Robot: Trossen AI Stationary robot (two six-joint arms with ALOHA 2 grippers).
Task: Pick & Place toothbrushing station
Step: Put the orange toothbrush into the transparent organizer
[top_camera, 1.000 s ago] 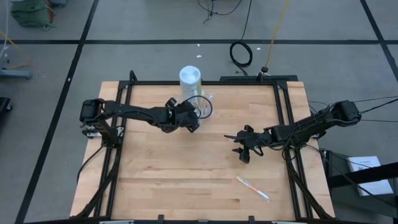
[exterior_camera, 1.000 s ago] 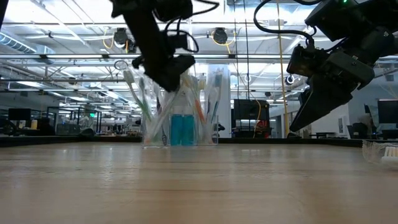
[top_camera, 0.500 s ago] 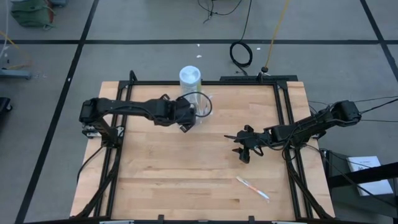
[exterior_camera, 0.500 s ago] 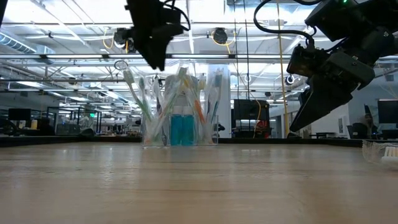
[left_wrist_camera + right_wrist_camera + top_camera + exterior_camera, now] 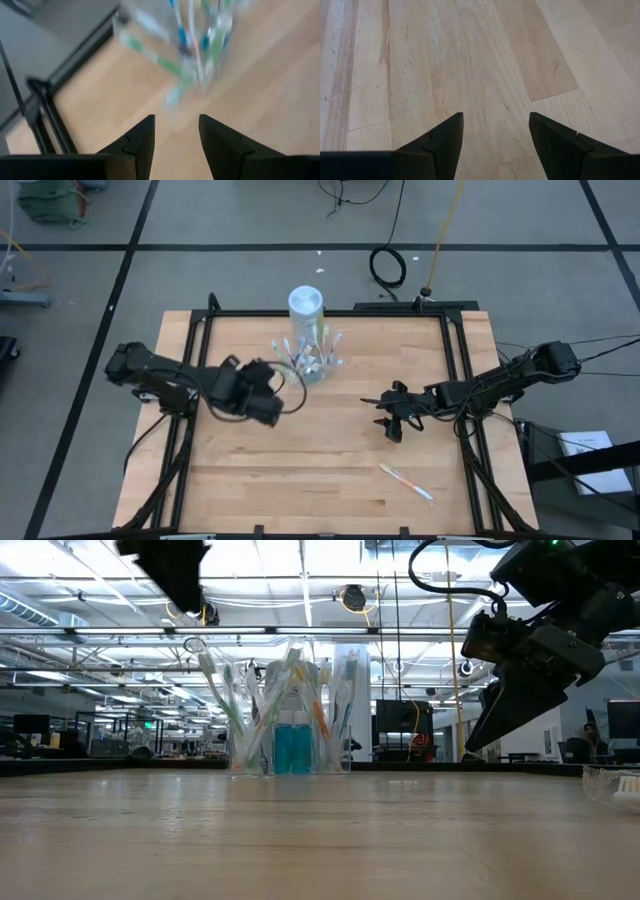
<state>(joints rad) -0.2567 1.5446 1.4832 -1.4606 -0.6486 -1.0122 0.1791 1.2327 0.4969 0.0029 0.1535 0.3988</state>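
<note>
The toothbrushing station (image 5: 310, 360), a small clear cup-like holder with several toothbrushes standing in it, rests by its base on the wooden table, just in front of a taller white-topped canister (image 5: 306, 304). It also shows in the low view (image 5: 288, 715) and, blurred, in the left wrist view (image 5: 187, 47). My left gripper (image 5: 272, 402) is open and empty, up off the table, to the left and near side of the holder (image 5: 176, 120). My right gripper (image 5: 392, 423) is open and empty above bare wood at the table's right (image 5: 496, 117).
A loose toothbrush (image 5: 405, 480) lies flat on the table near the front right. Black frame rails (image 5: 190, 430) run along the table's left, right and far sides. A coiled cable (image 5: 388, 266) lies on the floor beyond the far edge.
My left gripper has drawn back from the holder toward the table's left and near edges and has risen. The holder has stayed upright in the same spot. My right arm has kept still.
</note>
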